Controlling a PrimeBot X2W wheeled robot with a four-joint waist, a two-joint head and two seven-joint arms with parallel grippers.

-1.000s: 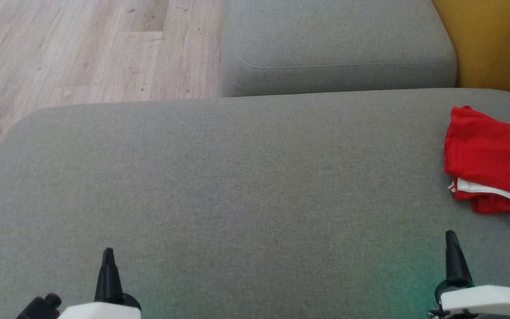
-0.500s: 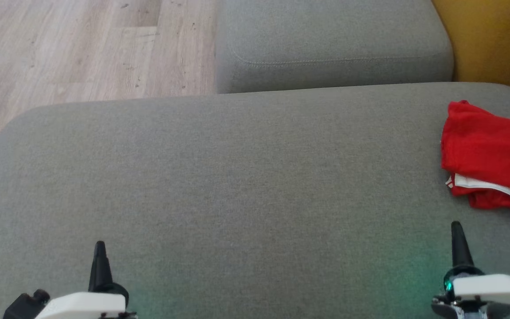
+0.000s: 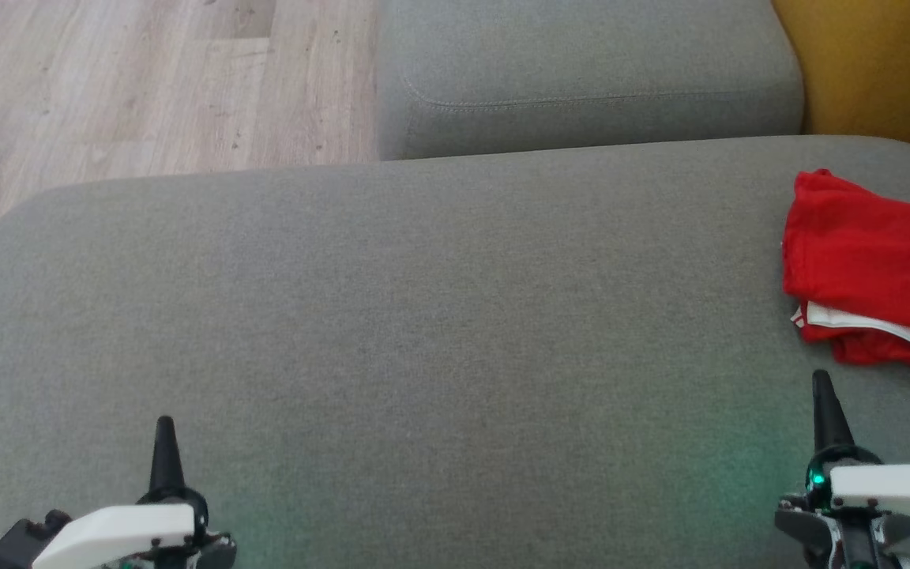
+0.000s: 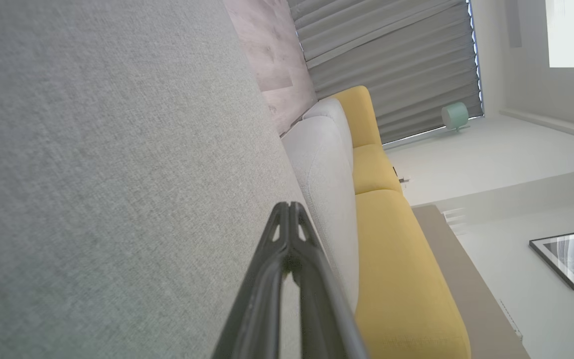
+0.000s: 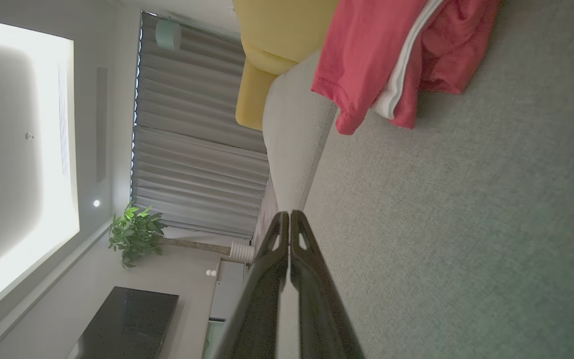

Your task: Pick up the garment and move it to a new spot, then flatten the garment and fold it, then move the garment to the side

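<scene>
Garment (image 3: pixel 866 261): red cloth with a white band (image 3: pixel 874 330), lying bunched and doubled over at 3 o'clock on the grey seat cushion (image 3: pixel 423 316). Its outer part runs off the edge of the head view. Nothing touches it.

Handling, as judged: soft, light and limp. It should sag and drape once lifted, and layers may slide apart. Not fragile. The woven cushion may drag at it a little.

Where to take hold, as judged: the loose red hem corner at the garment's 9 o'clock side, which the right wrist view shows standing clear of the cushion. Failing that, the folded edge beside the white band. A shallow pinch would catch one layer only.

Left gripper (image 3: pixel 164 427): at 7 o'clock, fingers pressed together, holding nothing, well apart from the garment.

Right gripper (image 3: pixel 821 381): at 5 o'clock, fingers pressed together, holding nothing. It is near the garment's 6 o'clock edge, not touching, and must spread before any pick.

Surroundings: second cushion (image 3: pixel 581 71) at 12 o'clock, wooden floor (image 3: pixel 147 79) at 11 o'clock.
</scene>
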